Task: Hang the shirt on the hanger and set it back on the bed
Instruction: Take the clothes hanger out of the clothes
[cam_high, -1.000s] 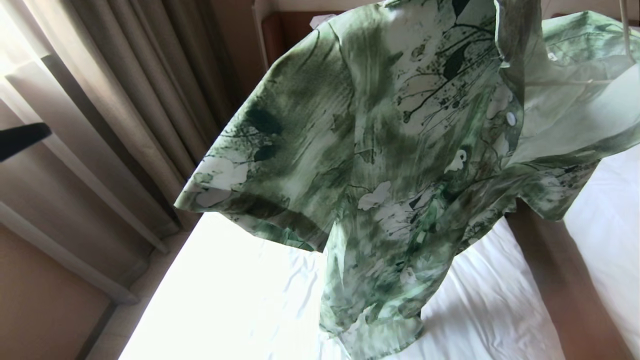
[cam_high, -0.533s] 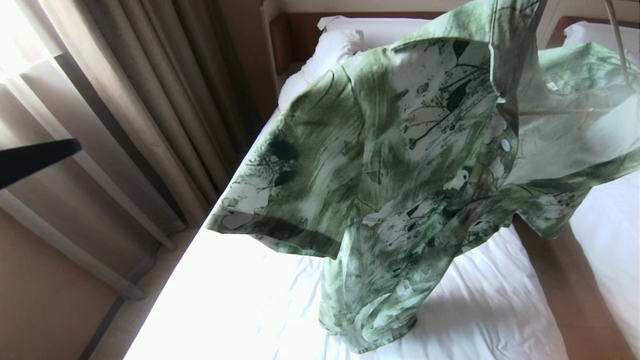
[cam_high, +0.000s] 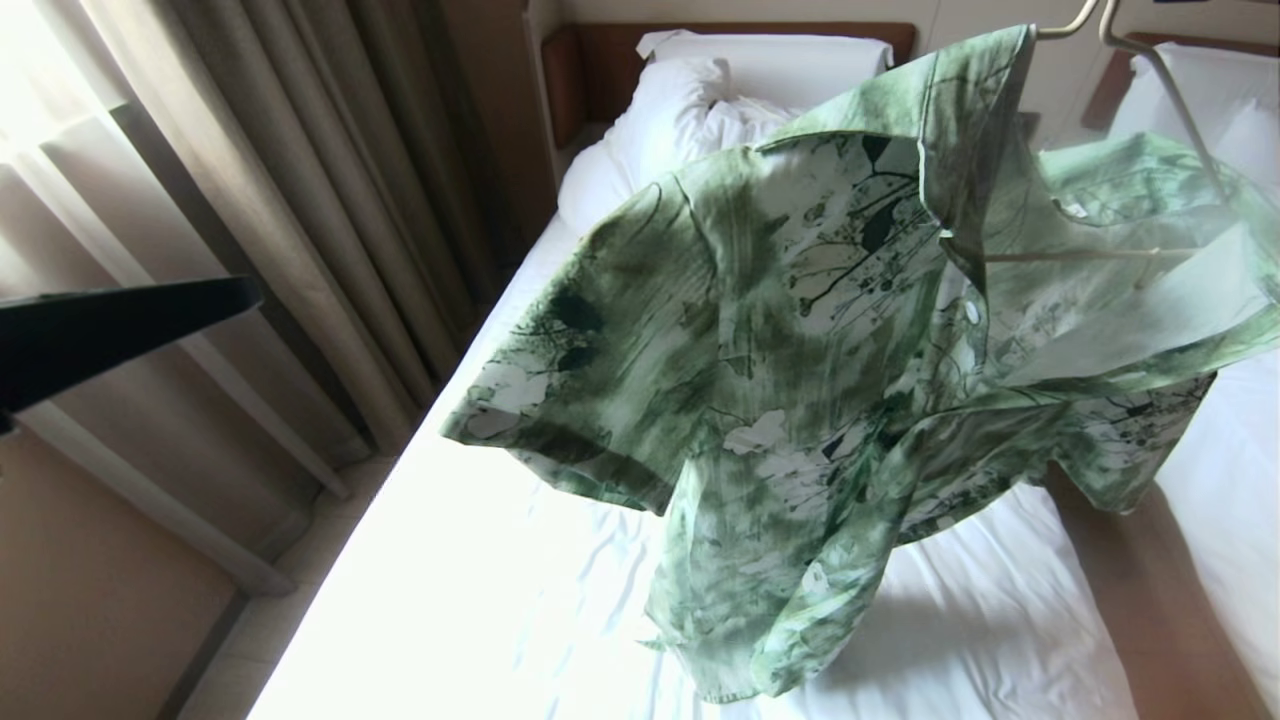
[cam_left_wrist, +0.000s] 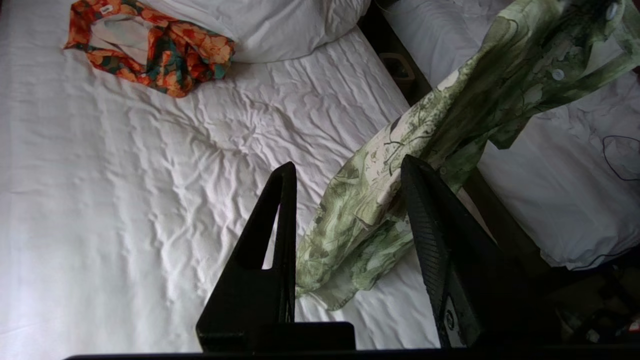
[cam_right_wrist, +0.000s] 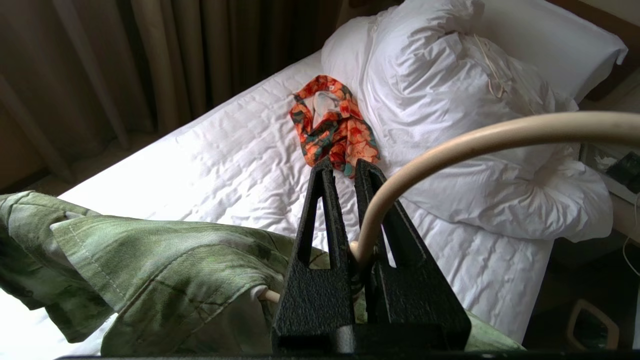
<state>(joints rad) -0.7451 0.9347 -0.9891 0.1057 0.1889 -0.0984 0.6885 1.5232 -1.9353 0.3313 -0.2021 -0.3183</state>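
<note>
The green leaf-print shirt (cam_high: 800, 330) hangs on the cream hanger (cam_high: 1160, 75) above the bed (cam_high: 480, 600). Its lower hem reaches down to the white sheet (cam_left_wrist: 125, 200). My right gripper (cam_right_wrist: 344, 166) is shut on the hanger (cam_right_wrist: 475, 142) at the base of its curved hook, with the shirt's collar (cam_right_wrist: 150, 260) just beside it. My left gripper (cam_left_wrist: 347, 165) stands open and holds nothing; the hanging shirt (cam_left_wrist: 450, 125) shows beyond its gap. In the head view one left finger (cam_high: 130, 325) reaches in from the left edge, well apart from the shirt.
An orange floral garment (cam_left_wrist: 150, 45) lies near the pillow (cam_high: 680, 100) and bunched duvet (cam_right_wrist: 475, 125). Curtains (cam_high: 300, 200) run along the bed's left side. A second white bed (cam_high: 1220, 480) stands at the right beyond a narrow brown gap (cam_high: 1130, 600).
The shirt on its hanger has sunk lower in the head view, uncovering the pillow and headboard. The left finger has come further in from the left edge.
</note>
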